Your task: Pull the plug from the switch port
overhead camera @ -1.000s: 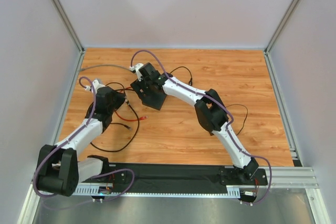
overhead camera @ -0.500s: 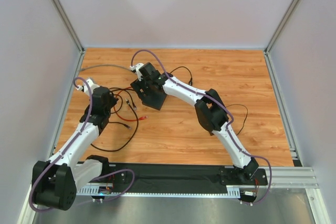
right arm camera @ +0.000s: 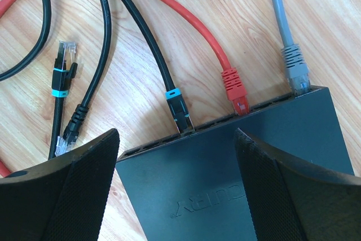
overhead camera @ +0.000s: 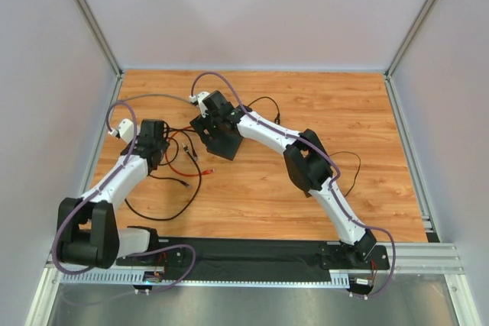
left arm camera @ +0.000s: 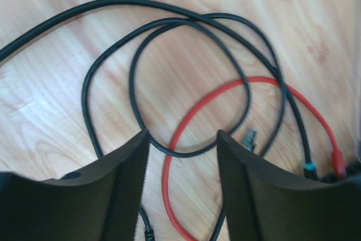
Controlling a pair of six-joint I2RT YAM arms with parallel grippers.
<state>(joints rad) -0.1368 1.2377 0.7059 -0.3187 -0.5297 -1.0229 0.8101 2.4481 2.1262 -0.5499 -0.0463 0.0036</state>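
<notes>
- Fingers of the right claw [right arm camera: 176, 139] are spread wide, one at a corner of the switch [right arm camera: 237, 184], the other over its top face; I cannot tell if the pads touch it.
- Switch lies flat on the table [overhead camera: 367, 158], its socket edge at 12 o'clock of that claw in the wrist view.
- Three plugs sit in that edge, running from 11 to 1 o'clock: black plug [right arm camera: 179, 111], red plug [right arm camera: 235, 90], grey plug [right arm camera: 295, 67].
- Two loose plugs [right arm camera: 62, 69] lie on the wood at 10 o'clock.
- Left claw [left arm camera: 181, 139], at 9 o'clock of the switch in the top view and well apart from it, gapes wide over looped black cable [left arm camera: 113, 0] and red cable [left arm camera: 166, 173], gripping nothing.
</notes>
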